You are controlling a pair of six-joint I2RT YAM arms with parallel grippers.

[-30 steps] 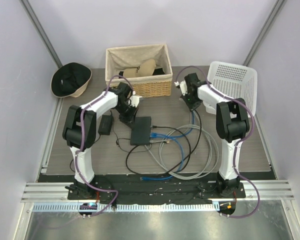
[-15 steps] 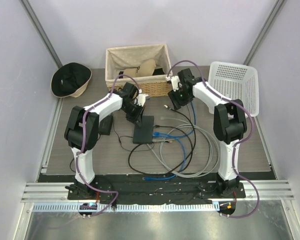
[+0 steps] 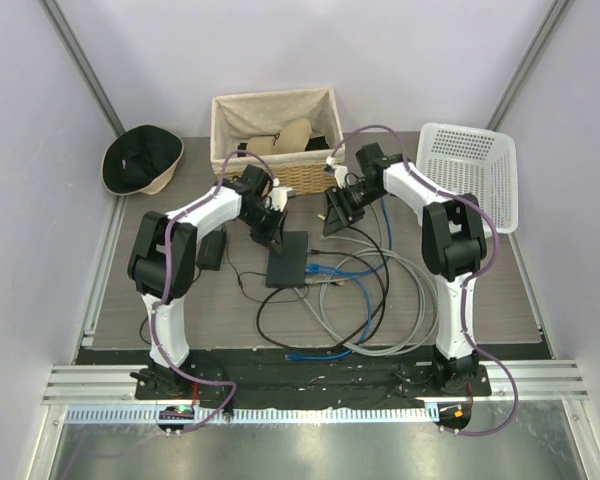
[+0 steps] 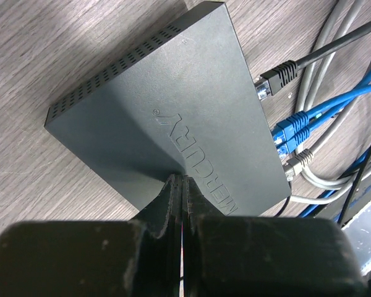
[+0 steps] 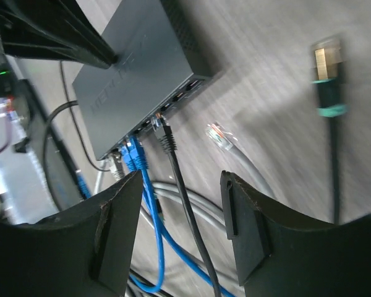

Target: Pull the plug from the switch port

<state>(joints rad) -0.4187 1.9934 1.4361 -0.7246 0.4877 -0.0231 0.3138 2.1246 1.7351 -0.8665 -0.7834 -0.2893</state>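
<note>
The flat black switch [image 3: 286,262] lies mid-table, and its port edge [image 5: 180,98] faces my right arm. A black plug [image 5: 163,132], two blue plugs [image 5: 132,154] and a grey plug [image 4: 297,162] sit in the ports. My left gripper [image 4: 180,179] is shut, its tips pressing on the switch's top [image 4: 173,93]. My right gripper [image 5: 180,177] hangs open just above the cables, a little way from the port edge. The black plug's cable [image 5: 188,210] runs between its fingers, untouched.
A loose grey plug [image 5: 219,136] and a loose green-booted plug [image 5: 326,68] lie on the table near the ports. Cable loops [image 3: 370,300] spread toward the front. A power brick [image 3: 212,248], wicker basket [image 3: 277,140], white basket [image 3: 470,165] and hat [image 3: 142,160] surround the area.
My right arm swung left from beside the white basket to the switch's port side, and its jaws opened. The left gripper stayed shut on the switch, shifting slightly right.
</note>
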